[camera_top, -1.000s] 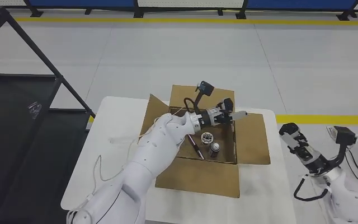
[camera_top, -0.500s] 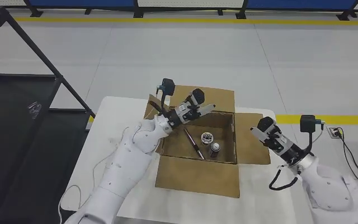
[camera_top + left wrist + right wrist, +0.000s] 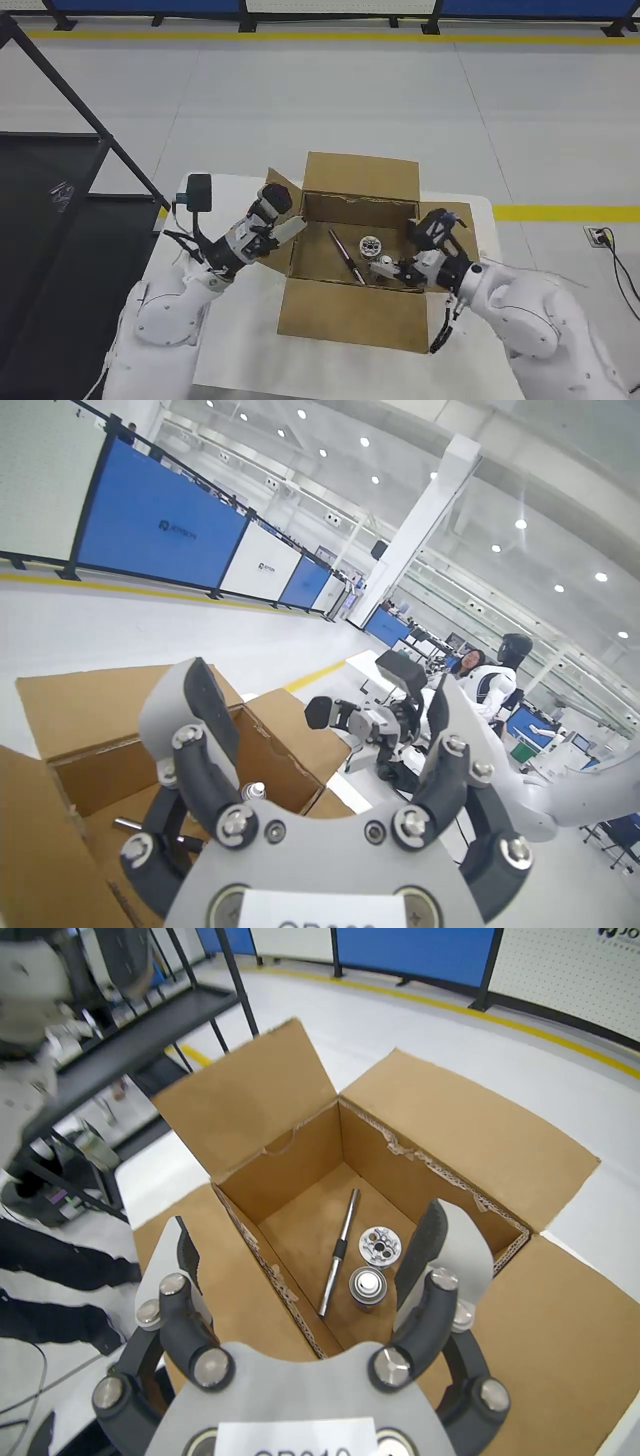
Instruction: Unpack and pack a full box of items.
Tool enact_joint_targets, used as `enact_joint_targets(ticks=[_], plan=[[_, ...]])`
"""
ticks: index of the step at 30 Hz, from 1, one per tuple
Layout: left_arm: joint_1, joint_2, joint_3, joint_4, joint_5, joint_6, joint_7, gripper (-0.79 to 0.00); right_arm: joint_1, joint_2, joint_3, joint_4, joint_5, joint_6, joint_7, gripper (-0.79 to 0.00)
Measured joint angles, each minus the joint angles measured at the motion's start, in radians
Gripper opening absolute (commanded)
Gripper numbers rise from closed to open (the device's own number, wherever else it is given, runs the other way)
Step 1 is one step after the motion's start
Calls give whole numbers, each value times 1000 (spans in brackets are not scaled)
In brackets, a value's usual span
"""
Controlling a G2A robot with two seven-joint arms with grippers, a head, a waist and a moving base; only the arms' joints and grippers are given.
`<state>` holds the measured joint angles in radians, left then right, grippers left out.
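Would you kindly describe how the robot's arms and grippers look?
The left arm and right arm are white with black cables. The left gripper and right gripper each have a grey plate with a white label, black links, silver screws and grey fingers with dark pads.

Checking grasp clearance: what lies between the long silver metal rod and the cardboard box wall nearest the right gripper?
A round perforated metal disc and a small silver can, per the top view.

Industrial hall: blue partitions, yellow floor line
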<state>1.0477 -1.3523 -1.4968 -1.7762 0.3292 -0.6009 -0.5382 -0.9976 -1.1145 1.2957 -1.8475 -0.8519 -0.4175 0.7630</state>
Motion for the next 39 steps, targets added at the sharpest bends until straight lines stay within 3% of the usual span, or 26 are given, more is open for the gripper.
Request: enact_joint_targets(ticks=[4, 11, 20, 27, 29, 31, 34, 36, 38, 39], plan=[[63, 13, -73, -24, -9, -8, 9, 0, 126, -20, -151, 99, -87, 47, 124, 0], [172, 31, -155, -54, -32, -45, 27, 0, 334, -70, -351, 317, -87, 133, 305, 0], [189, 34, -165, -57, -33, -52, 39, 0, 457, -110, -451, 476, -128, 221, 389, 0], [189, 34, -165, -57, -33, -52, 39, 0, 493, -124, -479, 529, -146, 240, 470, 0], [189, 34, -165, -57, -33, -52, 39, 0, 495, -128, -485, 542, -138, 238, 479, -43], [189, 34, -165, -57, -33, -52, 39, 0, 498, -131, -489, 557, -139, 237, 475, -163], [189, 34, -165, -57, -33, -52, 39, 0, 500, -135, -489, 593, -142, 248, 453, -172], [189, 34, -165, -57, -33, -52, 39, 0, 502, -138, -490, 620, -134, 244, 443, -222], [189, 34, -165, -57, -33, -52, 39, 0, 506, -141, -489, 644, -126, 239, 433, -397], [189, 34, -165, -57, -33, -52, 39, 0, 508, -143, -490, 654, -124, 238, 430, -422]])
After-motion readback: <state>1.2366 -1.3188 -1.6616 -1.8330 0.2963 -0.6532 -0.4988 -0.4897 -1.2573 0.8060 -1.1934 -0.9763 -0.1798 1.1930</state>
